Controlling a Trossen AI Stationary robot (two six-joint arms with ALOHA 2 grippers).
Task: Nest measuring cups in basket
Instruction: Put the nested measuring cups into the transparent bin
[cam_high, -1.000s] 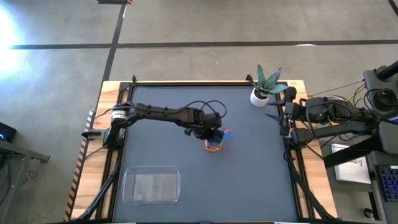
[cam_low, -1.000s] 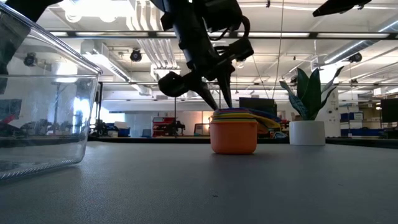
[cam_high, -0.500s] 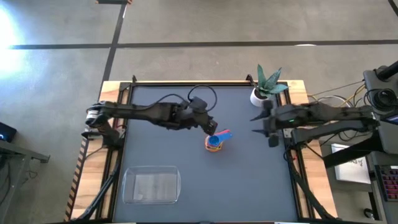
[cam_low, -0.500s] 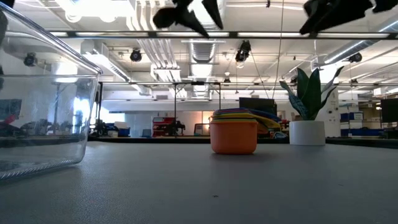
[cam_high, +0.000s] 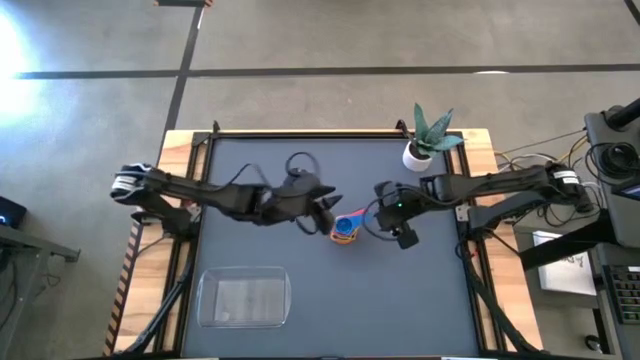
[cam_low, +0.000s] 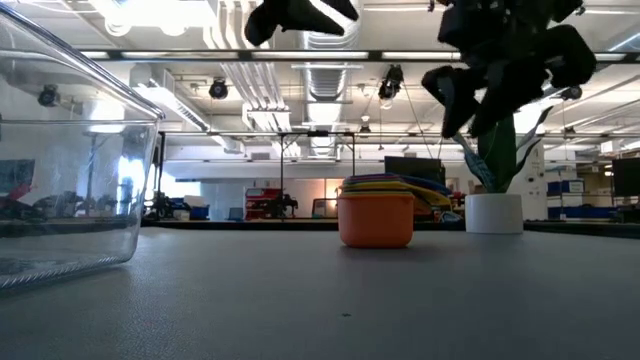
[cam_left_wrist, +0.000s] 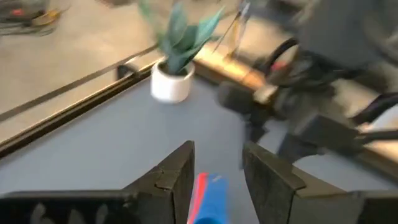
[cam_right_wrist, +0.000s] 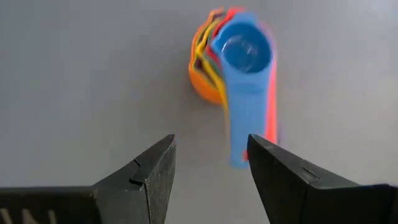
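The measuring cups (cam_high: 345, 228) stand nested in one stack on the table's middle, the orange cup (cam_low: 376, 221) at the bottom and the blue one (cam_right_wrist: 242, 46) on top. The handles fan toward the right arm. My left gripper (cam_high: 328, 205) hovers open, high above the stack's left side; the blue handle (cam_left_wrist: 205, 199) shows between its fingers, far below. My right gripper (cam_right_wrist: 208, 162) is open above the table just right of the stack, looking down on it. The clear basket (cam_high: 243, 297) sits at the near left.
A white plant pot (cam_high: 417, 155) with a green plant stands near the table's far right corner, behind the right arm. The basket's wall (cam_low: 60, 190) fills the low view's left. Bare grey mat (cam_high: 400, 300) lies between the stack and the near edge.
My left gripper has risen off the stack of cups. My right arm has swung in from the table's right edge to just right of the stack. The stack has stayed where it was.
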